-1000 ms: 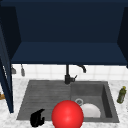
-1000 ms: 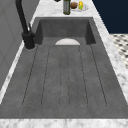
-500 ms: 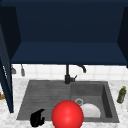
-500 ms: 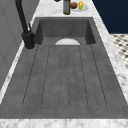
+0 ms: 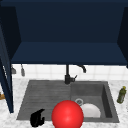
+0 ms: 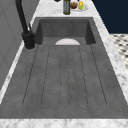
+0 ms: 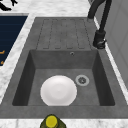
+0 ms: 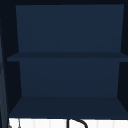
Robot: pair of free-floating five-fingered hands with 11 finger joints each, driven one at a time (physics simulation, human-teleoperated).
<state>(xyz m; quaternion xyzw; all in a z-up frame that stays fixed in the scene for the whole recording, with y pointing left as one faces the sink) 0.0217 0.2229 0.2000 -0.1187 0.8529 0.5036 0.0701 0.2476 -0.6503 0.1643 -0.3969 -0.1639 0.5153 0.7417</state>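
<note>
Marble counter (image 5: 122, 111) surrounds grey sink (image 5: 45, 92) under navy cabinet (image 5: 67, 30); left hand (image 5: 37, 118) curled, holding nothing.

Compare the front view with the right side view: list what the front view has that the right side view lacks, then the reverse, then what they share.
Front view alone: a red ball in the foreground and the dark blue wall cabinet above.

Right side view alone: the overflow hole in the basin's far wall, and the bottle's yellow cap seen from above.

Both: the left hand, the grey sink, the black faucet, the white plate beside the drain, and the olive green bottle on the marble counter.
</note>
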